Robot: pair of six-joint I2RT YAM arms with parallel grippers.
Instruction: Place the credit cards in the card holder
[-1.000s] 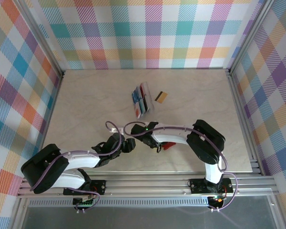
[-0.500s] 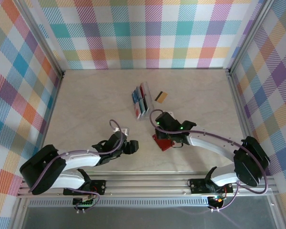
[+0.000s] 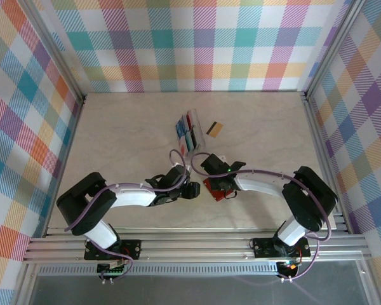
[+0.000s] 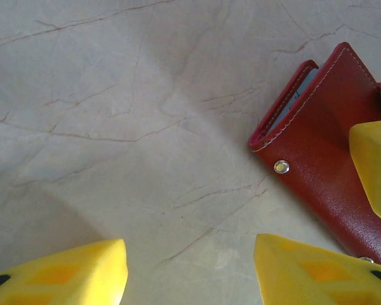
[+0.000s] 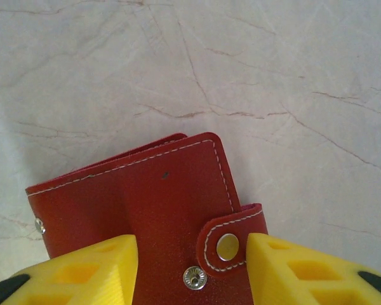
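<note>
The red card holder point(image 3: 214, 192) lies folded on the marble table near the front middle. Its snap tab point(image 5: 232, 241) is undone, next to the bare stud point(image 5: 195, 276). My right gripper point(image 3: 221, 183) hangs over it, open, its jaws point(image 5: 190, 270) straddling the tab; one finger point(image 5: 305, 267) touches the tab's edge. My left gripper point(image 3: 193, 190) is just left of the holder point(image 4: 324, 146), open point(image 4: 190, 273) over bare table. Several credit cards point(image 3: 187, 132) stand in a clear rack; a gold card point(image 3: 215, 129) with a dark stripe lies beside it.
The clear slotted rack point(image 3: 192, 141) stands at mid-table beyond both grippers. Checked walls close the table on three sides and a metal rail point(image 3: 197, 244) runs along the front. The right gripper's yellow finger point(image 4: 374, 159) rests against the holder in the left wrist view.
The left gripper has slid right, up to the holder. The right arm swung away from the left gripper, then settled low over the holder's tab. Both sets of jaws have narrowed a little.
</note>
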